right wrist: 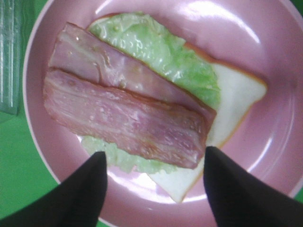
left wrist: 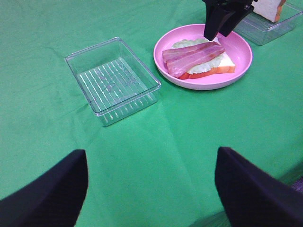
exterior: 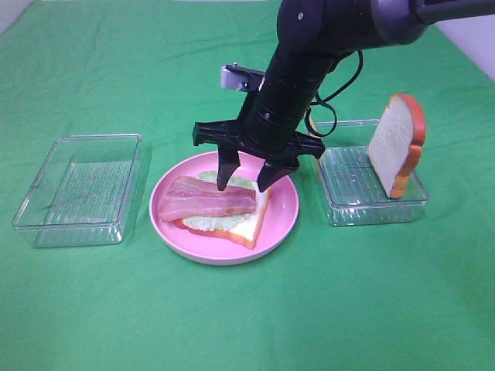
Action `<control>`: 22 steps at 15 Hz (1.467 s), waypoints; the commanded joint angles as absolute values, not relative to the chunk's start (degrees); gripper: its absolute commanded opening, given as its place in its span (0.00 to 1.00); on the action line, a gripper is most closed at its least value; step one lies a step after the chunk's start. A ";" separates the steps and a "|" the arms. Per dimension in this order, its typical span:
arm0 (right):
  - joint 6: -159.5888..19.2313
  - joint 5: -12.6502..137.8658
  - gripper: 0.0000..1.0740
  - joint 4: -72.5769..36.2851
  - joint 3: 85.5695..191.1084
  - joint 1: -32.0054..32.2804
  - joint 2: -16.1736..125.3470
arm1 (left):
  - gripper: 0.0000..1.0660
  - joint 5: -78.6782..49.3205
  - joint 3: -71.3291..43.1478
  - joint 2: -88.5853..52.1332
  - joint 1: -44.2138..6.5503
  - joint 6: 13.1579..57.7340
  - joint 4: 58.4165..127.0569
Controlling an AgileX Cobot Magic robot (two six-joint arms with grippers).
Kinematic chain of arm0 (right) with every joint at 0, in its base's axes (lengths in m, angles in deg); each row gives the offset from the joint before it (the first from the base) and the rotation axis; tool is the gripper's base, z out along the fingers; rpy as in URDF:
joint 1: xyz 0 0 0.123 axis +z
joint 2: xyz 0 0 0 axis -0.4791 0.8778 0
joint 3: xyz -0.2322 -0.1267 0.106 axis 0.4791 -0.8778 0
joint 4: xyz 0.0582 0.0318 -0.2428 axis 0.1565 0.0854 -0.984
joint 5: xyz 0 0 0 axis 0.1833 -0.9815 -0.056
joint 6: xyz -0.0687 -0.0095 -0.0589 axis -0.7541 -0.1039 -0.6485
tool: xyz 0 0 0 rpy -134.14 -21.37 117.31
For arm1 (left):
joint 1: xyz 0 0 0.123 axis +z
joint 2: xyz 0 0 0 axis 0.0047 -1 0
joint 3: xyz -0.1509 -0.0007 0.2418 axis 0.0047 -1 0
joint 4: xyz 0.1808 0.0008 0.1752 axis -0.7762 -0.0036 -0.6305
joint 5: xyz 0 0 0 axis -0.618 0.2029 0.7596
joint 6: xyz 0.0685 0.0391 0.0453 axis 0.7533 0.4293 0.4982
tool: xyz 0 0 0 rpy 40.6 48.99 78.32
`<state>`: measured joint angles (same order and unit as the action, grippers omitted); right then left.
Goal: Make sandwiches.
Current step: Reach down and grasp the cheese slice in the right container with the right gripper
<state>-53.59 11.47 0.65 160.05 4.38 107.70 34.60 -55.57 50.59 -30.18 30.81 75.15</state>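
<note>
The open-faced sandwich (exterior: 213,207) lies on the round pink plate (exterior: 283,218): a white bread slice (right wrist: 236,94), pale green lettuce (right wrist: 161,52) and two pink-red bacon strips (right wrist: 128,113) on top. My right gripper (exterior: 243,186) hangs open just above the stack's back edge, its fingers (right wrist: 80,194) straddling the bacon without touching it. A second bread slice (exterior: 396,143) leans upright in the clear tray (exterior: 348,207) to the right. My left gripper (left wrist: 151,153) is open over bare green cloth, well short of the plate (left wrist: 242,59).
An empty clear tray (exterior: 77,189) sits left of the plate, also seen in the left wrist view (left wrist: 113,80). Green cloth covers the whole table. The right arm reaches down from the back right, over the right tray.
</note>
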 commanded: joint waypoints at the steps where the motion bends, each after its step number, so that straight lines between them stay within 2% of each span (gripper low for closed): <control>1: -53.25 5.00 0.65 -2.68 162.06 4.09 106.38 | 0.67 34.08 -55.80 51.67 -30.29 30.69 75.66; 6: -52.79 -6.18 0.65 -16.20 172.03 3.29 103.46 | 0.67 34.08 -55.80 51.67 -30.29 30.69 75.66; 12: -55.31 -5.43 0.53 -13.56 175.12 -3.64 104.43 | 0.67 34.08 -55.80 51.67 -30.29 30.69 75.66; 15: -57.20 -2.17 0.53 -13.56 175.12 -5.88 107.53 | 0.67 34.08 -55.80 51.67 -30.29 30.69 75.66; 22: -59.61 1.16 0.52 -14.48 175.12 -5.88 111.94 | 0.67 34.08 -55.80 51.67 -30.29 30.69 75.66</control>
